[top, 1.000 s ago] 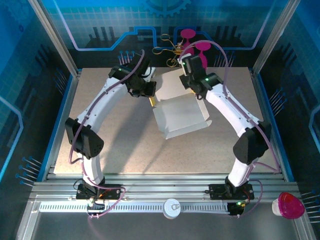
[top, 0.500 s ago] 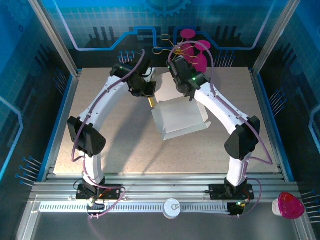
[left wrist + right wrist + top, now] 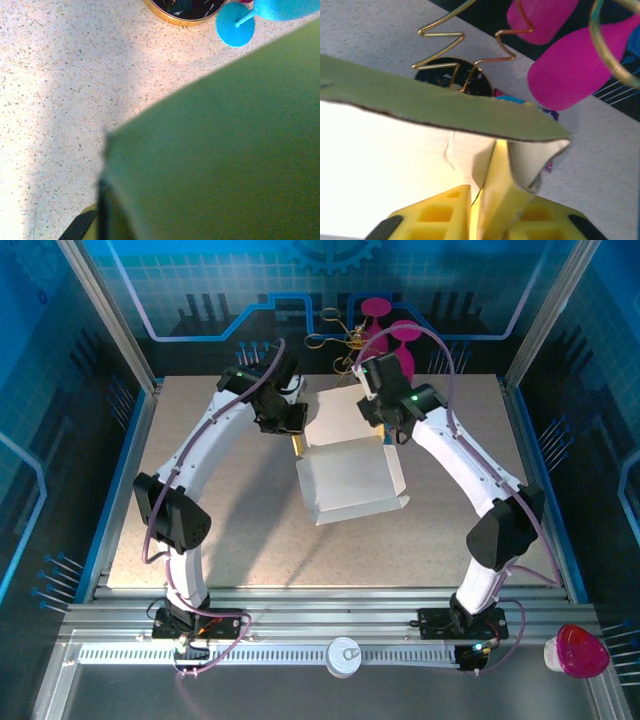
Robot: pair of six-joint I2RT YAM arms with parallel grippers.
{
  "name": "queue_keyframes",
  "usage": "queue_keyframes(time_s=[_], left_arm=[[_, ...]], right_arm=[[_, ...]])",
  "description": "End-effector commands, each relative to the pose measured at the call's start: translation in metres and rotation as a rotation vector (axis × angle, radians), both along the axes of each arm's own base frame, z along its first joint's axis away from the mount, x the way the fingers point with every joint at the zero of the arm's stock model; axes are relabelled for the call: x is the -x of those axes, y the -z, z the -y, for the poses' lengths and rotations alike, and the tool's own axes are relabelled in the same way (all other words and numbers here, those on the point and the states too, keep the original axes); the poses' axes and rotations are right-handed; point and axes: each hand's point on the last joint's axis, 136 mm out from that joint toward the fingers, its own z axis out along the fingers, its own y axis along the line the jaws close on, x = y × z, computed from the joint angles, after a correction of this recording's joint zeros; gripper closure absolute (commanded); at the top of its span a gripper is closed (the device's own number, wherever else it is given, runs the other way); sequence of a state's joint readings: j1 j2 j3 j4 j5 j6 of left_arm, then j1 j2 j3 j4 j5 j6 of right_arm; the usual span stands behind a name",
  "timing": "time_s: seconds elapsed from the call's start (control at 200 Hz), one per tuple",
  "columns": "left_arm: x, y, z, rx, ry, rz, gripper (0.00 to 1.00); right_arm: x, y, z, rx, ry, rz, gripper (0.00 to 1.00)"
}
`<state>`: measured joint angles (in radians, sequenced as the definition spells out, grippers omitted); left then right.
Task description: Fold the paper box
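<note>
Two grippers are mid-fold on the paper box (image 3: pixel 350 480), upper centre. The right gripper (image 3: pixel 490 200) jaws are opening around its right-hand flap. The left gripper (image 3: pixel 293 435) jaws' state I cannot tell. Next, crease the flap inward.

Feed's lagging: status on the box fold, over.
Right gripper opening around the paper box flap. Left gripper at its left edge, grip unclear. Wire stand behind, clear of it.

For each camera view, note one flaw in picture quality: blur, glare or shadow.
Left wrist: the paper box looms close, blurred and greenish. Right wrist: its white inside is blown out. Top external: soft shadows cross the table.
</note>
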<state>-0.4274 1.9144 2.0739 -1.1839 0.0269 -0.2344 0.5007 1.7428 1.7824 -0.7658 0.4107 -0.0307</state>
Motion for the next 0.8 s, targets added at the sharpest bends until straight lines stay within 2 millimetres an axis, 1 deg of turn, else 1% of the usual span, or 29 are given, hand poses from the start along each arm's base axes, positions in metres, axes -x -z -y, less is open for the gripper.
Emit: queue_keyframes(time_s=[0.0, 0.15, 0.36, 0.475, 0.55, 0.585, 0.725, 0.79], left_arm=[[-0.005, -0.018, 0.012, 0.069, 0.019, 0.045, 1.00], [-0.006, -0.019, 0.012, 0.073, 0.018, 0.046, 1.00], [-0.006, -0.020, 0.012, 0.074, 0.017, 0.048, 1.00], [-0.006, -0.021, 0.012, 0.075, 0.015, 0.049, 1.00], [-0.006, -0.021, 0.012, 0.075, 0.016, 0.049, 1.00], [-0.006, -0.021, 0.012, 0.077, 0.016, 0.047, 1.00], [-0.006, -0.019, 0.012, 0.075, 0.016, 0.043, 1.00], [-0.006, -0.018, 0.011, 0.067, 0.011, 0.041, 1.00]], right_arm=[[0.017, 0.006, -0.017, -0.124, -0.084, -0.066, 0.73], [0.018, 0.011, -0.005, -0.127, -0.053, -0.070, 0.68], [0.017, 0.021, 0.006, -0.113, -0.012, -0.079, 0.67], [0.015, 0.023, 0.011, -0.120, 0.013, -0.076, 0.77], [0.012, 0.021, 0.014, -0.119, 0.025, -0.066, 0.80], [0.011, 0.019, 0.015, -0.119, 0.032, -0.059, 0.83], [0.005, 0.011, 0.019, -0.098, 0.078, -0.034, 1.00], [0.003, 0.009, 0.026, -0.049, 0.128, -0.022, 1.00]])
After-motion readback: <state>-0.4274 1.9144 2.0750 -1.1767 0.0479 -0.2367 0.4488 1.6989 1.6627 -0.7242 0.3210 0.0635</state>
